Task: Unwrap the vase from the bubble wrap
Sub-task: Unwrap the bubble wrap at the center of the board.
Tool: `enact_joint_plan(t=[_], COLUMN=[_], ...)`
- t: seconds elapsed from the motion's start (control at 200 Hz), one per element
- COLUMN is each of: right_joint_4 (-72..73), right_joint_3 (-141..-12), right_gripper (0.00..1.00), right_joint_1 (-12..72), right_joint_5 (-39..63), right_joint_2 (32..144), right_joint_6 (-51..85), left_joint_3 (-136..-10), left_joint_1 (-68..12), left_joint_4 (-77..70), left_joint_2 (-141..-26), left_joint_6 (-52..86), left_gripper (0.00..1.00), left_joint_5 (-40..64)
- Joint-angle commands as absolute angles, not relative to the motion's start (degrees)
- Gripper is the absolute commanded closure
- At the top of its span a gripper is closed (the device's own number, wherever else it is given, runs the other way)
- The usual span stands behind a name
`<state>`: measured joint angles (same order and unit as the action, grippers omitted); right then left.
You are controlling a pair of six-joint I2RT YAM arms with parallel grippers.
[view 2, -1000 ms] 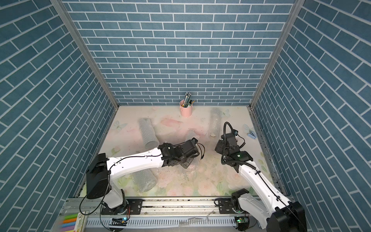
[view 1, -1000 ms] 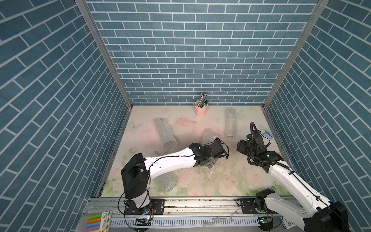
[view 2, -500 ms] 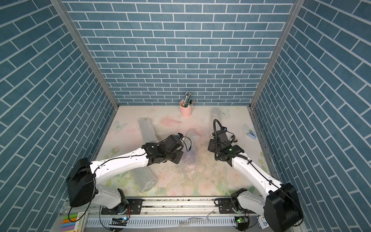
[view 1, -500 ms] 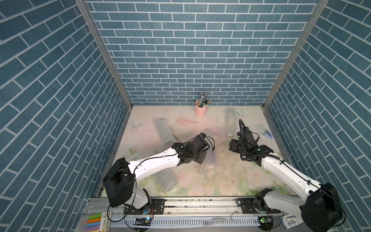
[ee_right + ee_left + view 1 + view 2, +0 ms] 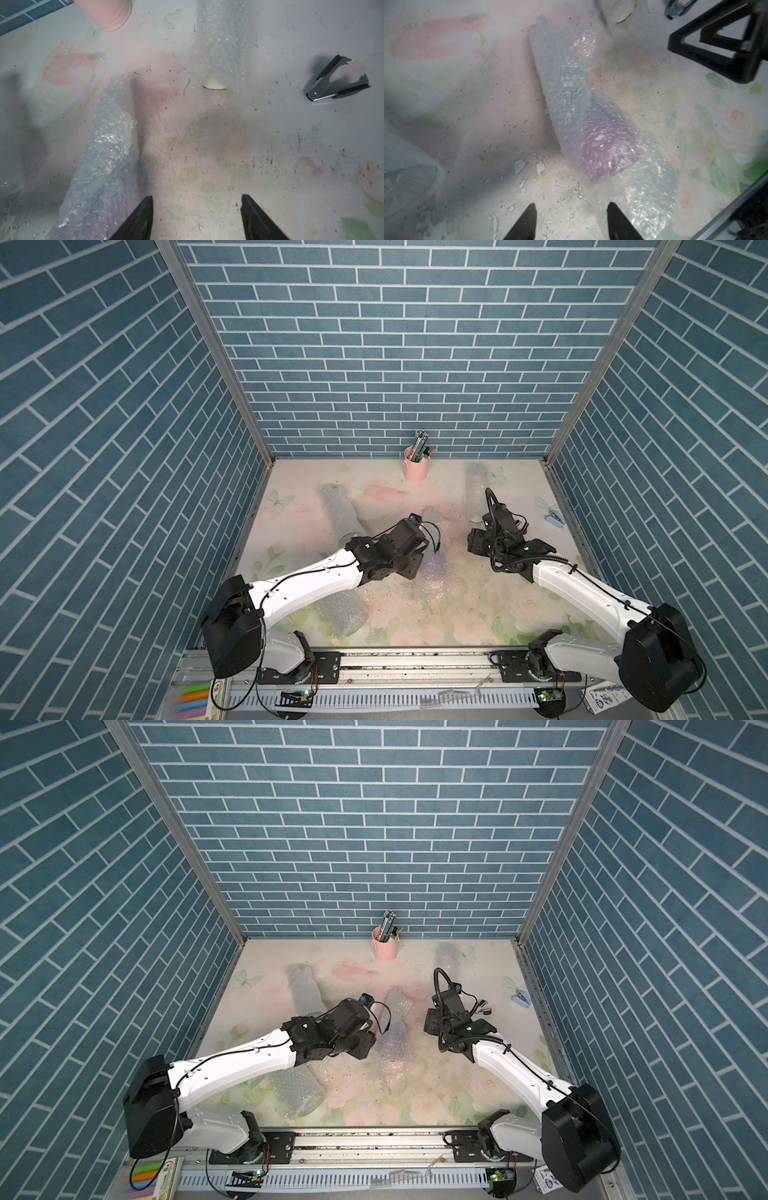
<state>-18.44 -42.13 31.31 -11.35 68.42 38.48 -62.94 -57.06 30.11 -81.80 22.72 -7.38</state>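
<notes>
Your left jaws stand apart, empty, one tip just beside the edge of the bubble wrap (image 5: 583, 108). Right jaws wide, empty, over bare table (image 5: 207, 155). The bubble wrap lies mid-table between both arms.

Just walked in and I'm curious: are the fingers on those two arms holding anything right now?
Left gripper: open, fingers apart, holding nothing.
Right gripper: open, fingers apart, holding nothing.

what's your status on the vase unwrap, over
Left gripper open, empty, at one end of the bubble wrap. Right gripper open, empty, beside it. Wrap not yet opened, purple vase inside. Nothing blocking either gripper.
</notes>
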Motion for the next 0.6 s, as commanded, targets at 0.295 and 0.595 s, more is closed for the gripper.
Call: enact_joint_plan(t=[0.295, 0.595], right_joint_4=[-20.01, -20.21], right_joint_3=[-34.74, -34.72], right_gripper=[0.32, 0.33], right_joint_1=[23.76, 23.59], right_joint_5=[-13.18, -11.84], right_joint_2=[57.07, 57.48], right_joint_6=[45.97, 44.81], left_joint_3=[-75.62, -78.27], left_joint_1=[-66.99, -66.64], left_joint_4=[36.54, 39.08], left_joint_2=[-95.41, -98.34], left_joint_6=[20.04, 21.35], left_gripper=[0.4, 0.9], left_joint_5=[-16.42, -19.92])
